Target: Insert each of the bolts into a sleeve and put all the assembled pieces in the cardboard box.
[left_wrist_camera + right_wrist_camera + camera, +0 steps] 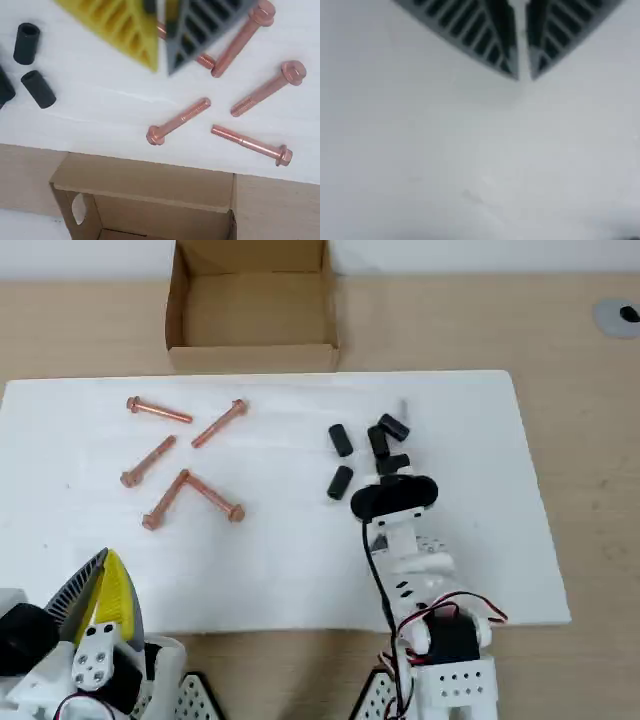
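- High view: five copper-coloured bolts (158, 410) lie scattered on the left half of the white board (300, 560), two of them touching at one end. Five black sleeves (341, 440) sit in a loose cluster right of centre. The cardboard box (250, 358) stands open on the table (580, 440) just past the board's far edge, with nothing inside.
- Same view: the left gripper (106, 556) (the one with a yellow finger) hangs over the board's near-left corner, well apart from the bolts. The right arm reaches to the near side of the sleeve cluster.
- Left wrist view: the left gripper's yellow and grey fingers (135, 40) are drawn almost together, only a thin slit between them, with nothing held. Bolts lie on the board beyond the fingertips, two sleeves off to one side, and the box wall (145, 185) farther on.
- Right wrist view: the right gripper (525, 77) is closed to a narrow gap and empty, over bare white board.
- Handling, as a judgement: the bolts look rigid, smooth and heavy for their size, and likely to roll. Pinch across the plain shank near the flanged head, leaving the threaded end free for insertion.
- The sleeves look light, stiff and round, so they may skid or roll away. Grip across the outer wall at mid-length, keeping the bore unobstructed.
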Available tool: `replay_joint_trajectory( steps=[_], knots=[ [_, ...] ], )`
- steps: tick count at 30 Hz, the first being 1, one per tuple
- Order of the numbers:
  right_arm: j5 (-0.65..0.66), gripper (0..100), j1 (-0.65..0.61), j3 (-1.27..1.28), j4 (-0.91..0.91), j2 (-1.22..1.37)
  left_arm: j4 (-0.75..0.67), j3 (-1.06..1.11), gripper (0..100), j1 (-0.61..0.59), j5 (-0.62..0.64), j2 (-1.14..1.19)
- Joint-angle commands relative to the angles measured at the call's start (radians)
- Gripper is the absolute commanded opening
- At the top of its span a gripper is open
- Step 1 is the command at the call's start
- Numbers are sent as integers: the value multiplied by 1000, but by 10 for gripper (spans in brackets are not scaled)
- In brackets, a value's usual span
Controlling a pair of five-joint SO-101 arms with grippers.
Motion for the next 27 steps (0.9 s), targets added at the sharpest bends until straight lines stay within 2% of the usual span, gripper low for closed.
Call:
replay_joint_trajectory(
  steps=[1,7,11,14,19,24,25,27],
  knots=[
    [3,11,15,1,-18,-105,-3,-8,7,-3,6,-1],
    [-35,12,31,-33,-11,-94,-54,29,7,-9,2,47],
    [-61,12,56,-134,29,-59,-121,141,66,-14,9,295],
    [-61,12,82,-223,63,53,-198,140,89,-15,21,522],
    [-71,12,101,-483,60,371,-324,44,90,-15,21,797],
    [-97,12,102,-852,97,817,-436,9,92,-104,23,1095],
    [-104,12,97,-934,121,915,-459,2,92,-133,40,1167],
    [-103,12,96,-1101,178,1109,-511,-18,91,-198,155,1328]
  ],
)
